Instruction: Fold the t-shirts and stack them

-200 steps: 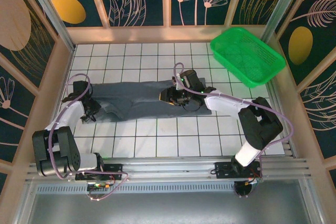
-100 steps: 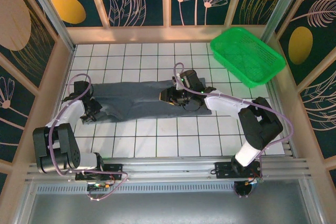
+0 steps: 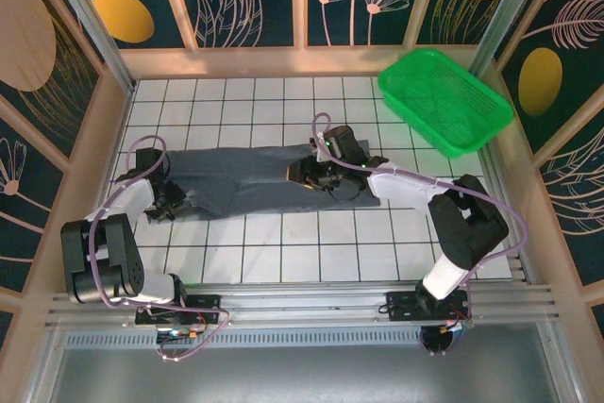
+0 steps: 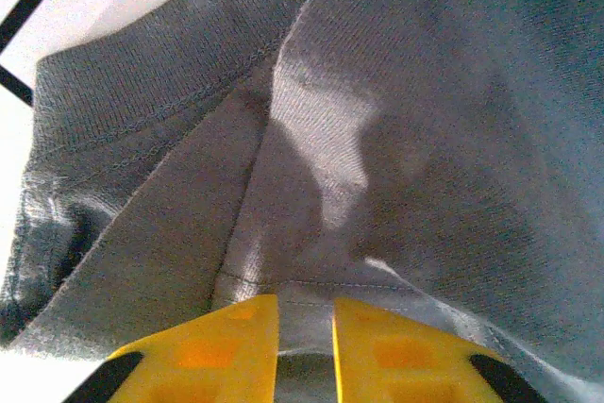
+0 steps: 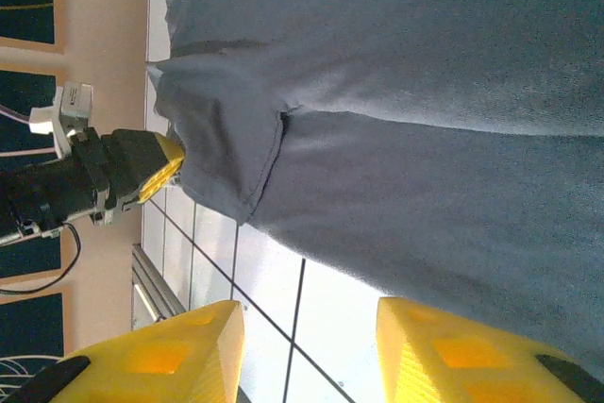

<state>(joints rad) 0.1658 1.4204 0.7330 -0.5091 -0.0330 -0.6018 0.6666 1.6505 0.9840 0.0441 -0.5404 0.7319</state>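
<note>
The dark slate-grey t-shirt [image 3: 241,179] lies stretched in a long band across the white tiles. Its left end is gathered at my left gripper [image 3: 168,197]. In the left wrist view the yellow fingers [image 4: 236,346] stand close together with a stitched hem of the t-shirt [image 4: 425,139] just beyond their tips, at my left gripper [image 4: 305,318]. My right gripper [image 3: 307,175] hovers over the cloth's right half. In the right wrist view it [image 5: 310,323] is open, with bare tile between the fingers and the t-shirt [image 5: 425,92] edge just past the right finger [image 5: 444,346].
A green plastic basket [image 3: 444,101] sits tilted at the far right corner. Raised wooden walls [image 3: 113,129] ring the tiled floor. The aluminium rail [image 3: 302,304] with both arm bases runs along the near edge. Bare tiles [image 3: 311,252] lie in front of the shirt.
My left arm has shifted slightly, its wrist drawing a little closer to the shirt's left end. The right arm and the cloth look unchanged.
</note>
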